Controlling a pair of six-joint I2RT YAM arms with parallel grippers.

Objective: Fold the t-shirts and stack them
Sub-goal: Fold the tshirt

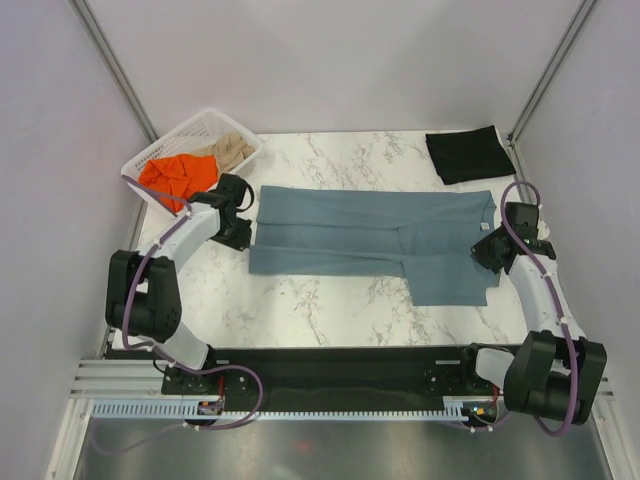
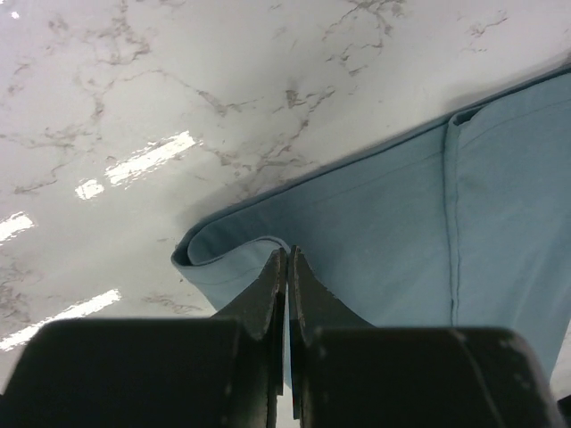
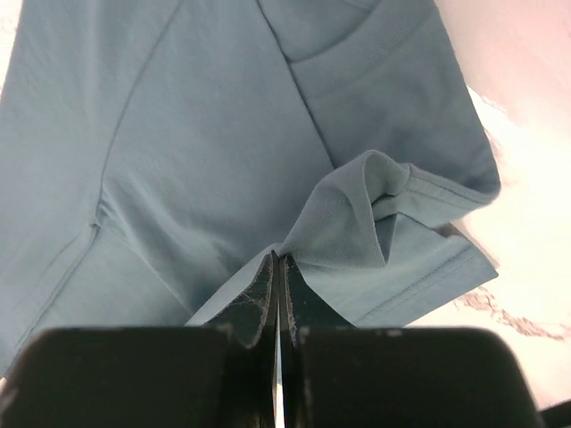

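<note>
Top external view: left gripper (image 1: 246,230) and right gripper (image 1: 483,247) each clamp one end of the blue-grey t-shirt (image 1: 365,232), mid-fold; next likely needs a synchronised lift-over.

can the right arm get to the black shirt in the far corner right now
Probably not yet: the right gripper is shut on the blue-grey shirt. Otherwise only part of that shirt and bare table lie between it and the black shirt.
</note>
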